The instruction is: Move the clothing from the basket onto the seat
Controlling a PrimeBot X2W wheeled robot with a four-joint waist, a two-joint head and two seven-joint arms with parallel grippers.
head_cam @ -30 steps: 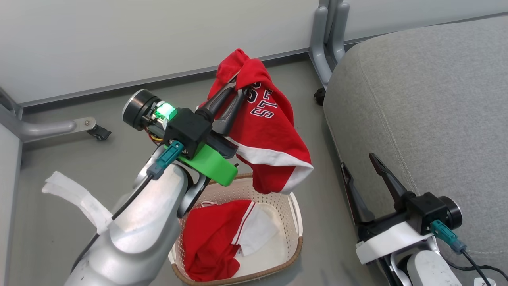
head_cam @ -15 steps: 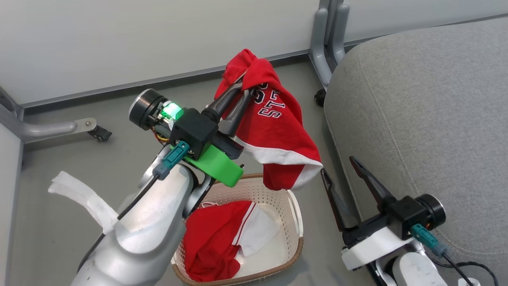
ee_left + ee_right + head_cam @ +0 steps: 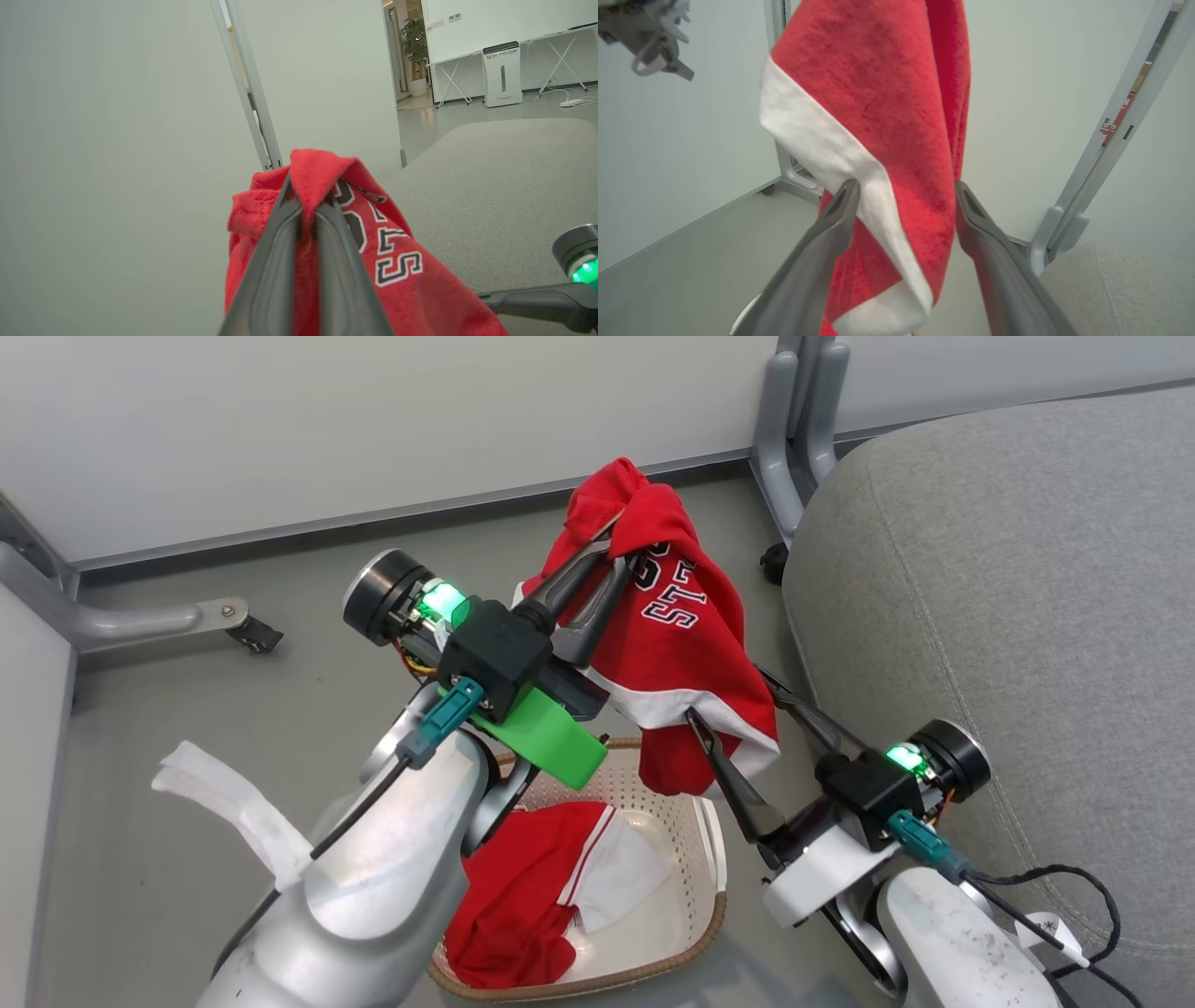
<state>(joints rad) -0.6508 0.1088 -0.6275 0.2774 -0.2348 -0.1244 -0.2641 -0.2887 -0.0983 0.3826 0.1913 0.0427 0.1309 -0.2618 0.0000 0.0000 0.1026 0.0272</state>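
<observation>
Pale wall panels [image 3: 373, 420] meet a grey floor [image 3: 233, 709]. A metal leg [image 3: 140, 621] with a black wheel [image 3: 260, 637] lies along it at the left. Beyond, a potted plant [image 3: 413, 42], a white appliance [image 3: 502, 74] and a folding table [image 3: 451, 59] stand.

Jersey [image 3: 420, 298] is showing white letters [image 3: 399, 268], looking like "LLS", the rest folded away. Red sticker [image 3: 1112, 122] on the post [image 3: 1092, 177] is staying too blurry to read.

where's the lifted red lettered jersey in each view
Head view: jersey upper centre, pinched by left tool.
Left wrist view: jersey bottom centre, clamped in that tool.
Right wrist view: jersey centre top, hanging within the open right tool.
Shared landmark: grey seat, right side.
</observation>
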